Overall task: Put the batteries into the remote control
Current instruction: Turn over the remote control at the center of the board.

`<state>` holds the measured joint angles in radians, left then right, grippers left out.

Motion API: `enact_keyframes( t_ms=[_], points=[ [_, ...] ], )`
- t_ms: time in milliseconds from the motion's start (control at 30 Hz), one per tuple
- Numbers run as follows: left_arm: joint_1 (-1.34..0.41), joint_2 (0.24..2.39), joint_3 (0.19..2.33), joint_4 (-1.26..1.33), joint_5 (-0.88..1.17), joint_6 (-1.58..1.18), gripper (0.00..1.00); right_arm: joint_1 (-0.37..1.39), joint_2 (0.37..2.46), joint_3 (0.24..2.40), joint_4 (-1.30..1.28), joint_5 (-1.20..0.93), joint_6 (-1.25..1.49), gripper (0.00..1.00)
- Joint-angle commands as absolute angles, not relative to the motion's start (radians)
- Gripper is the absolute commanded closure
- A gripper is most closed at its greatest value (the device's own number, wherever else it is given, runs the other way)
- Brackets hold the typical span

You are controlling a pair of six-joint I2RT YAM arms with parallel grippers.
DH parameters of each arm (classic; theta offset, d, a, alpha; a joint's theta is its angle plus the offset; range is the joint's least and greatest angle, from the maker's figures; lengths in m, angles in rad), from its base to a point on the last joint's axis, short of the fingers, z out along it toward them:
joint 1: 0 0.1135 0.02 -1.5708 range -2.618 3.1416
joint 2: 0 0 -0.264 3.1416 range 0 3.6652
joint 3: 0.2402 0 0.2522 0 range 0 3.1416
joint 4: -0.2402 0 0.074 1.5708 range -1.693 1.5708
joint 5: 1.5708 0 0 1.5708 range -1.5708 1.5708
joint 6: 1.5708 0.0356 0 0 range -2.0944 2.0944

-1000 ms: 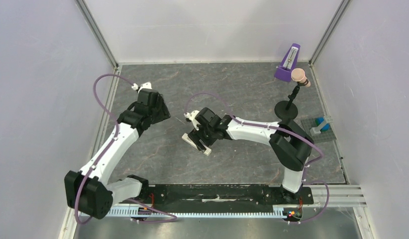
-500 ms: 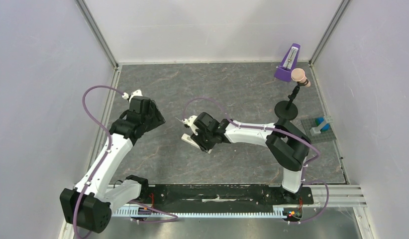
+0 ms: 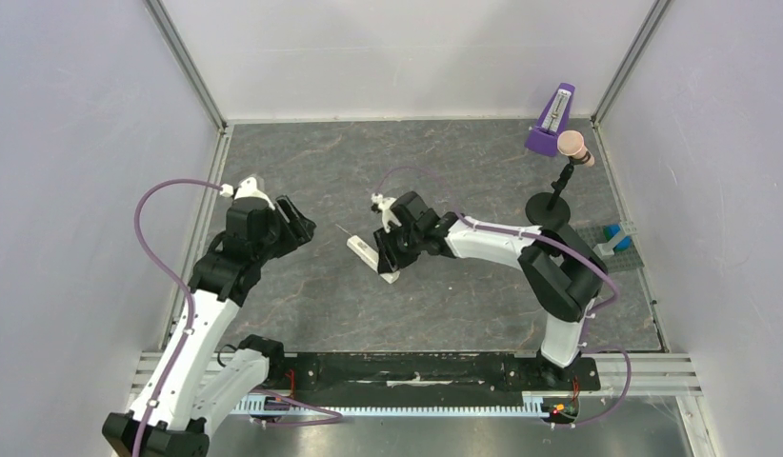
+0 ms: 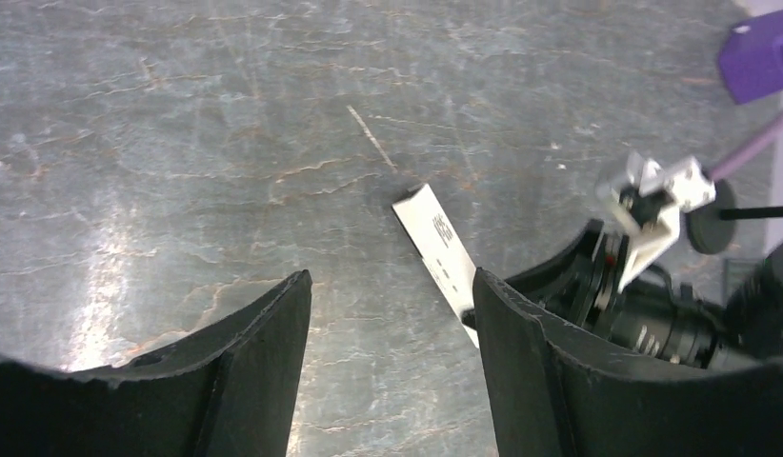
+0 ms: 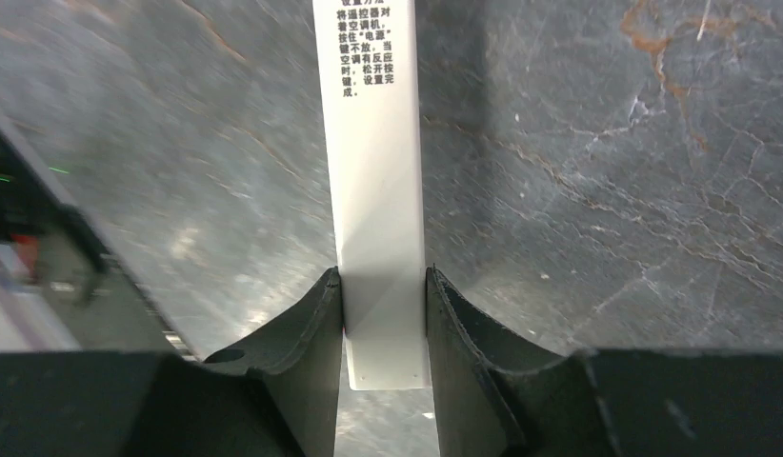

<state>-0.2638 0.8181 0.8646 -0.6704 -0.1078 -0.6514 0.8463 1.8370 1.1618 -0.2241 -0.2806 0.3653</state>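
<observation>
The remote control [image 5: 373,190] is a slim white bar with printed text on its upper face; no dark recess or orange button shows. My right gripper [image 5: 383,278] is shut on its near end, a pad on each long side. In the top view the remote [image 3: 365,251] lies low over the mat at centre, sticking out to the left of the right gripper [image 3: 390,253]. My left gripper [image 3: 298,226] is open and empty, to the left of the remote. Its wrist view shows the remote [image 4: 433,238] beyond the open left gripper [image 4: 392,284]. The batteries are not in view.
A purple metronome [image 3: 552,122] stands at the back right. A black round-based stand [image 3: 550,209] with a tan head [image 3: 573,145] is in front of it. A grey rack with blue pieces [image 3: 612,240] sits at the right edge. Walls close in three sides.
My left arm has drawn back to the left and nearer, away from the remote. My right gripper has turned and closed on the remote.
</observation>
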Motion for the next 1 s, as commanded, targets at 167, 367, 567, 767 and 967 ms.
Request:
enact_keyframes(
  t_ms=[167, 367, 567, 767, 967],
  points=[
    [-0.258, 0.730, 0.864, -0.520, 0.137, -0.664, 0.29, 0.728, 1.701, 1.153, 0.167, -0.677, 0.794, 0.80],
    [-0.258, 0.681, 0.799, -0.300, 0.355, -0.707, 0.23, 0.713, 1.654, 1.126, 0.512, -0.802, 1.146, 0.79],
    [-0.258, 0.652, 0.756, -0.120, 0.387, -0.800, 0.21, 0.713, 1.637, 1.077, 0.850, -0.857, 1.425, 0.79],
    [-0.258, 0.654, 0.692, 0.114, 0.391, -0.950, 0.21, 0.715, 1.636, 1.035, 1.036, -0.874, 1.582, 0.78],
    [-0.258, 0.702, 0.633, 0.251, 0.410, -1.073, 0.33, 0.718, 1.639, 1.013, 1.103, -0.880, 1.644, 0.78]
  ],
)
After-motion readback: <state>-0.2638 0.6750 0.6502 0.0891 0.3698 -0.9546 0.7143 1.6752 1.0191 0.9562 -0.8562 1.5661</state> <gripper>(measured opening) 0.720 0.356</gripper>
